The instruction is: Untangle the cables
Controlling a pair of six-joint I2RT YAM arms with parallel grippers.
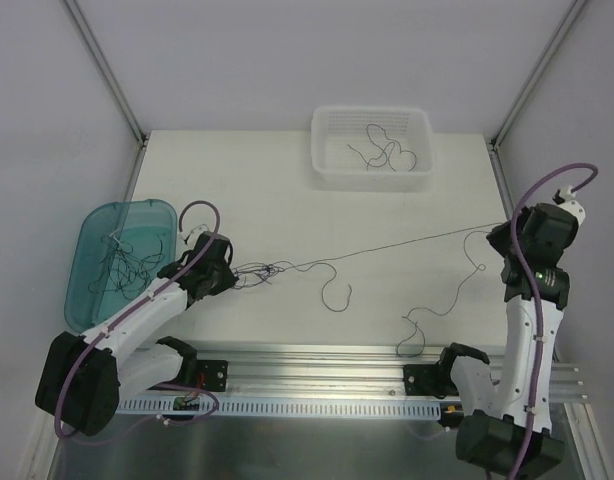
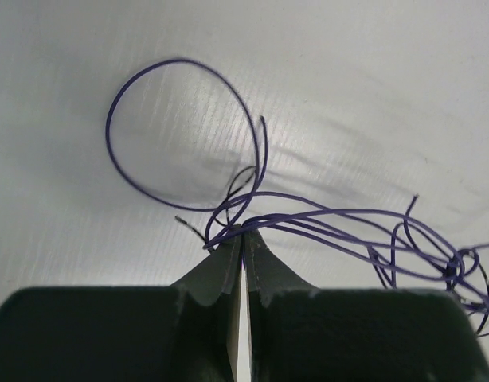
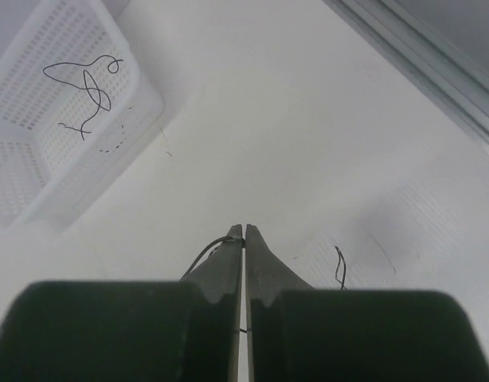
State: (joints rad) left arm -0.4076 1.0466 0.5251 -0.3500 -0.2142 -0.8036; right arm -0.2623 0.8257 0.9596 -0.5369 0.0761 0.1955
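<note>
- Left hand (image 2: 243, 232) clenched on the cable clump (image 1: 259, 271), on the bench (image 1: 287, 180) near the teal bin (image 1: 87, 240).
- Right hand (image 3: 244, 229) clenched on one taut strand (image 1: 387, 247) running out of that clump to the bench's right side.
- My read: pull right slowly, in line with the strand, with the left as anchor only.
- Clump cinching or dragging: ease off and regrip closer to the knot.

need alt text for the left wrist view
The left gripper is shut on thin purple cables, pinching them at its very tip above a white table. One strand curls into a large loop up and left; the others trail right into a small tangle.
</note>
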